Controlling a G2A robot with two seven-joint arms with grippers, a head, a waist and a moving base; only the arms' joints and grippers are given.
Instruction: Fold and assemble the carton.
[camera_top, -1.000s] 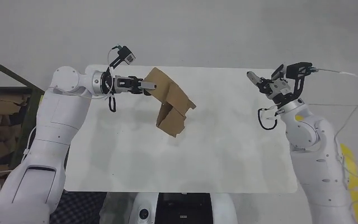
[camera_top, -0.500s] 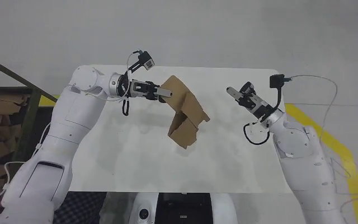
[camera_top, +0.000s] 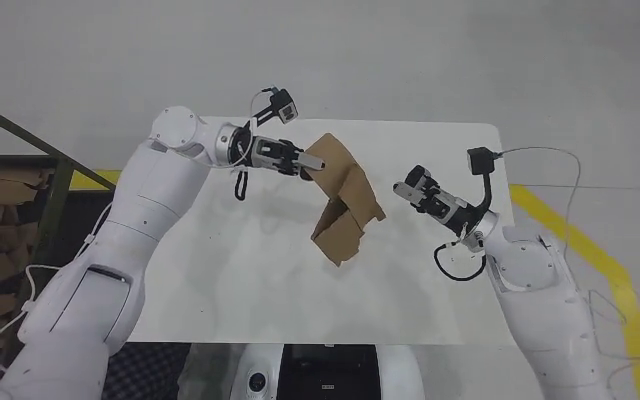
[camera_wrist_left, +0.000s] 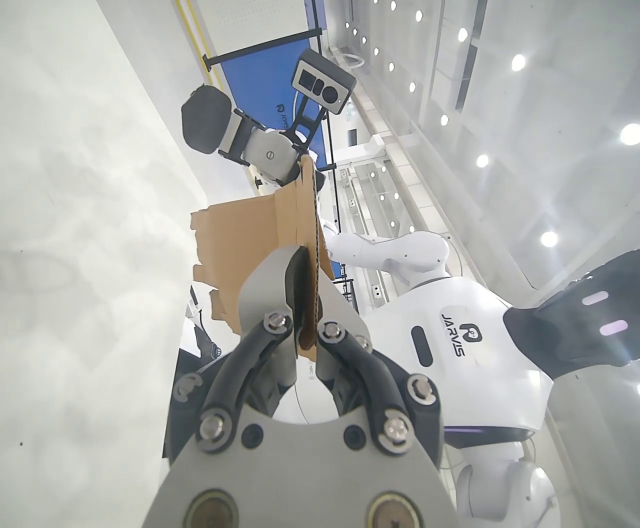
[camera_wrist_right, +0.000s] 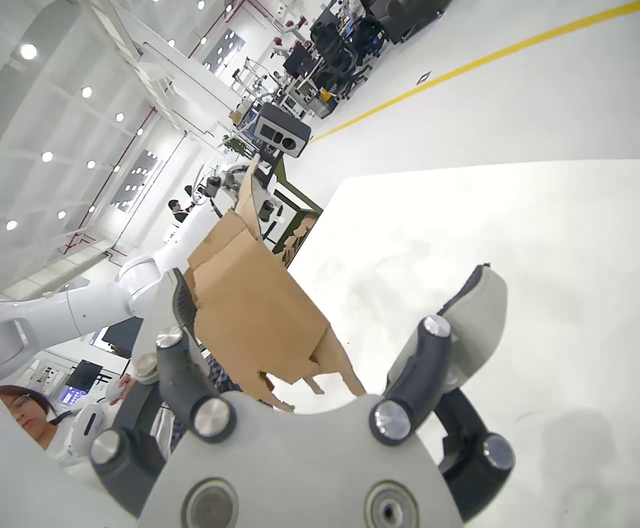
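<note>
The table (camera_top: 420, 300) extends near and left of the carton (camera_top: 345, 200), whose long axis runs far-to-near. The left gripper (camera_top: 312, 163) clamps its far edge; the right gripper (camera_top: 405, 190), jaws apart, sits just right.

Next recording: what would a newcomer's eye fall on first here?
The brown carton, half unfolded, hangs over the middle of the white table, pinched at one edge by the left gripper. On its other side the right gripper faces it with fingers spread wide, close to the carton but not gripping it.
</note>
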